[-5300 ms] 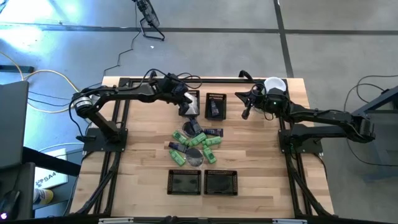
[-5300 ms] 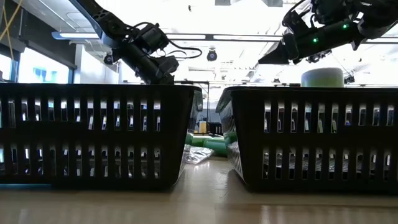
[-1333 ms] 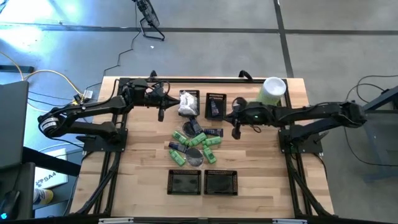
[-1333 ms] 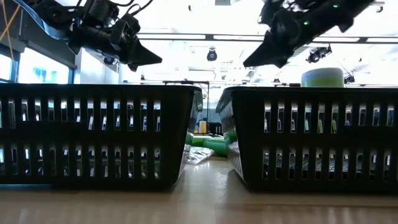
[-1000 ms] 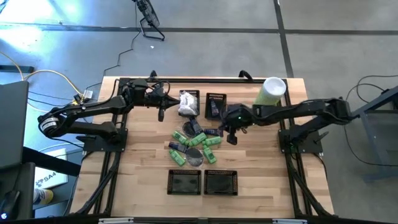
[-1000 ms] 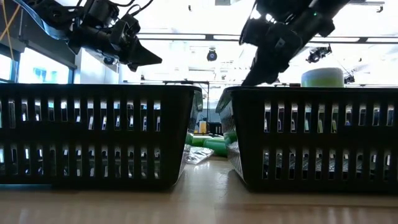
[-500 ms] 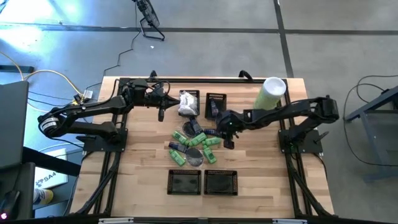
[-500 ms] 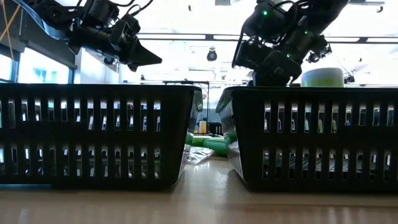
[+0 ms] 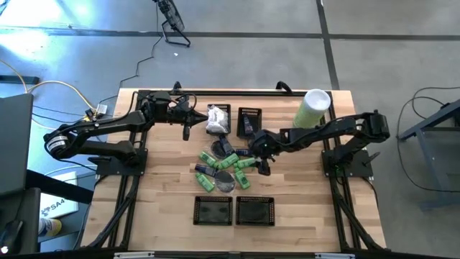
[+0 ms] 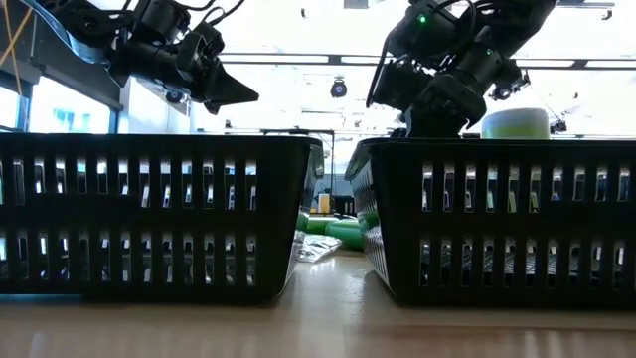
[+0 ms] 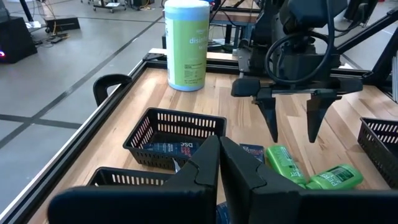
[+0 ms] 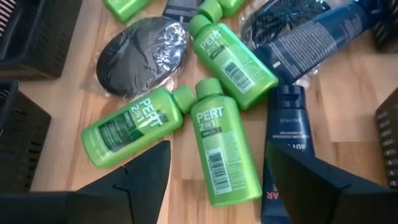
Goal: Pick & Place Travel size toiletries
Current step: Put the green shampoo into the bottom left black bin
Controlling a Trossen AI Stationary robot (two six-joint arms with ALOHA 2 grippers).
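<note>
Right gripper (image 12: 214, 177) hovers, jaws apart, over a bright green plastic shampoo bottle (image 12: 225, 149) mid-bench; left gripper (image 9: 186, 131) probably shut, upper left.

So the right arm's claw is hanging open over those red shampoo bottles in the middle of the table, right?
Almost: the bottles are bright green, not red. The right wrist view shows it, with the right claw hanging open just above them in the middle of the table.

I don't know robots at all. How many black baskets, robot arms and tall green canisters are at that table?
Black mesh baskets: 4
Robot arms: 2
Tall pale-green canister: 1
Total: 7
</note>
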